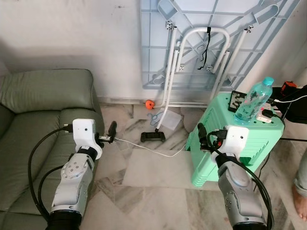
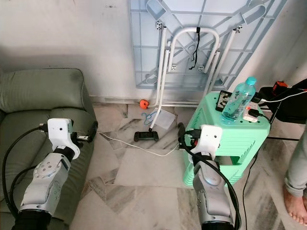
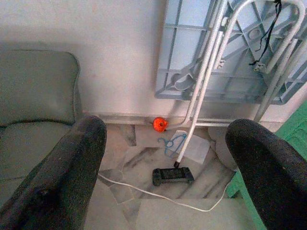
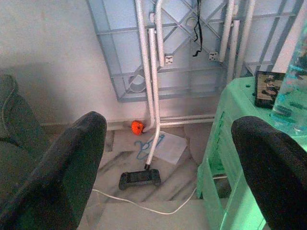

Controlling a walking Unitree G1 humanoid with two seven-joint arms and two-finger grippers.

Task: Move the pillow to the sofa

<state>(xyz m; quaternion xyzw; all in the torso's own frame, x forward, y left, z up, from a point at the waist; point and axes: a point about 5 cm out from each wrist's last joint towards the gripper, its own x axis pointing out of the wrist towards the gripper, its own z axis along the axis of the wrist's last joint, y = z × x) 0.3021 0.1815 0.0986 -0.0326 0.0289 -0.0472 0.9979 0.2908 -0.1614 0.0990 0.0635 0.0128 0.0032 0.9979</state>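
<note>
Left gripper [image 1: 111, 132], fingers [image 3: 72, 177] spread apart and holding nothing, raised beside the arm of the sofa [image 1: 43, 120]. Right gripper [image 1: 204, 134], fingers [image 4: 62, 167] likewise apart and holding nothing, raised just before the green stool [image 1: 230, 143]. On the stool we see a bottle [image 1: 254, 100] standing upright, and a power strip [image 1: 266, 115]. On the marble floor [image 1: 153, 172] between the grippers we see a white cable [image 1: 153, 151], a black gamepad [image 1: 152, 137], a blue hanger [image 4: 146, 143] and an orange ball [image 1: 149, 103]. A folded table [image 1: 216, 38] leans against the wall. A person's foot [image 1: 301, 199] stands at the right edge. We cannot tell where the pillow lies.
</note>
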